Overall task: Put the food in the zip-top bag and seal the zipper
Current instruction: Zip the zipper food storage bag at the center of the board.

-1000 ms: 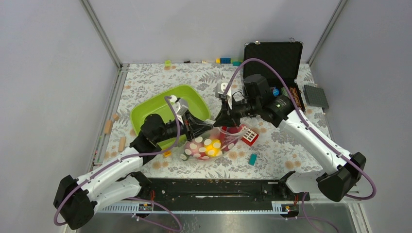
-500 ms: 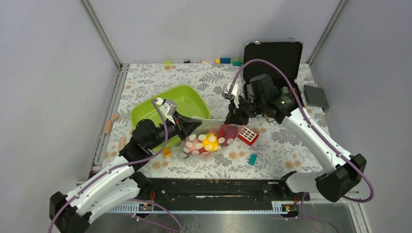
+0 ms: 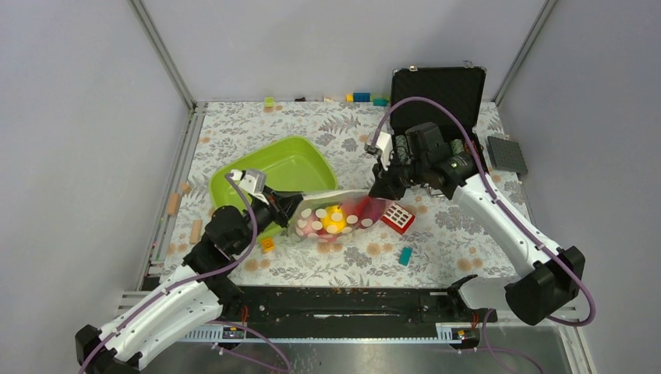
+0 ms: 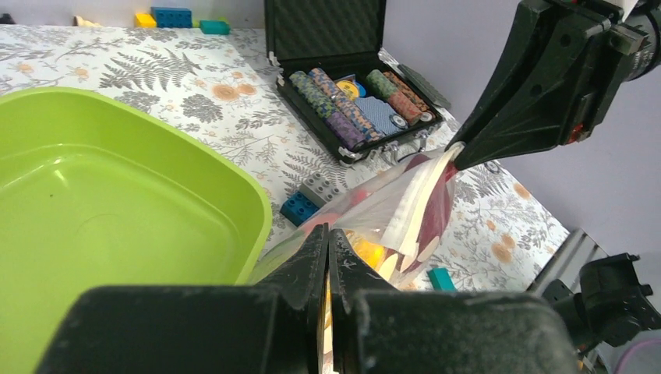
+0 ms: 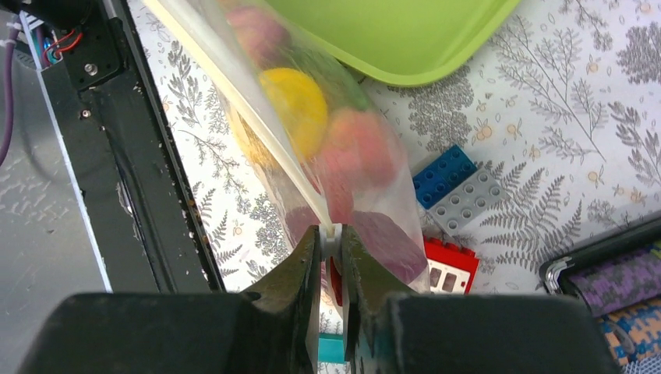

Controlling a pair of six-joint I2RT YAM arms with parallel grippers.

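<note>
The food [image 3: 337, 220] (a yellow lemon and pink and dark red pieces show through) lies inside the zip-top bag [image 3: 355, 222], stretched taut just right of the green tub [image 3: 288, 165]. The left gripper [image 3: 295, 205] pinches the left corner of the bag's mouth, and the right gripper [image 3: 380, 189] pinches the right corner. Filling looks done and sealing is in hand. Next, one gripper likely slides along the zipper [image 5: 257, 140], pressing it closed, while the other anchors.

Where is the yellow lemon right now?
In the top view, the lemon sits inside the clear bag, mid-table, between the green tub and the red block.
</note>
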